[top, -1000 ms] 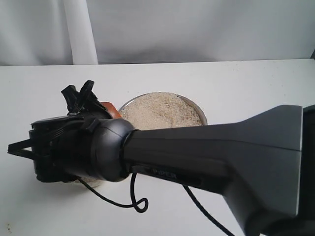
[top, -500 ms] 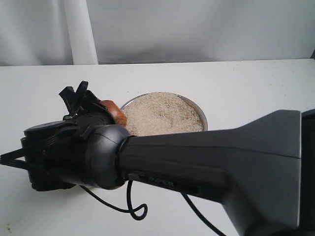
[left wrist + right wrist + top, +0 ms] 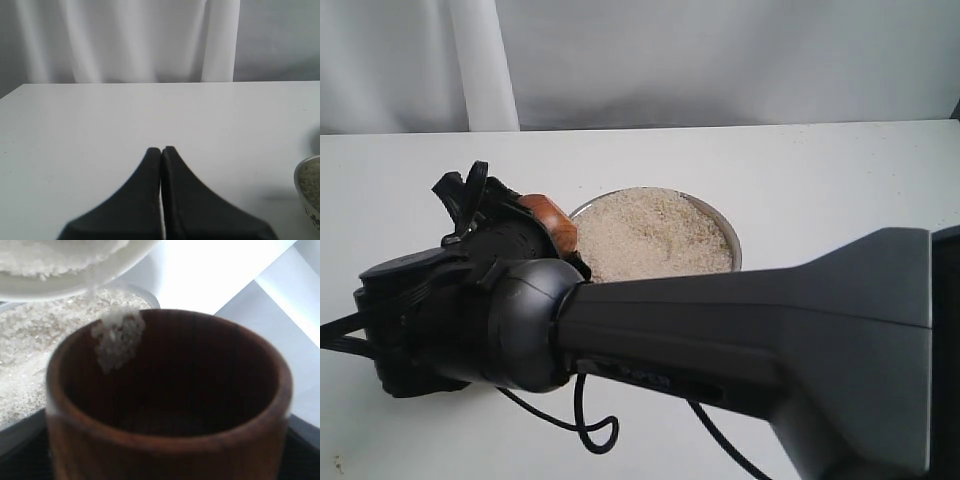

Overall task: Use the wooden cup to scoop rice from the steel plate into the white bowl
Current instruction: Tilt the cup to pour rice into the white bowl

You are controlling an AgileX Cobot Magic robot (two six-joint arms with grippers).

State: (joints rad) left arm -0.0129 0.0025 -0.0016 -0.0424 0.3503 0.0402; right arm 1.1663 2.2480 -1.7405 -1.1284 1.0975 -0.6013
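Note:
My right gripper (image 3: 485,205) reaches across to the left and is shut on the wooden cup (image 3: 550,222), which is tipped over. In the right wrist view the wooden cup (image 3: 170,400) fills the frame, dark inside, with a clump of rice (image 3: 117,340) leaving its rim. The white bowl (image 3: 75,282), holding rice, sits close beyond the cup's rim; the arm hides it in the exterior view. Beside it the steel plate (image 3: 728,232) is heaped with rice (image 3: 650,230). My left gripper (image 3: 161,150) is shut and empty over bare table, with the white bowl's rim at one side.
My right arm's big black body (image 3: 720,340) covers the front of the white table (image 3: 820,170). A black cable (image 3: 590,425) loops on the table below it. A white curtain and a white post (image 3: 480,65) stand behind the table's far edge.
My right wrist has risen slightly and rolled further, and the cup has tipped over more, so more of its brown side shows next to the plate.

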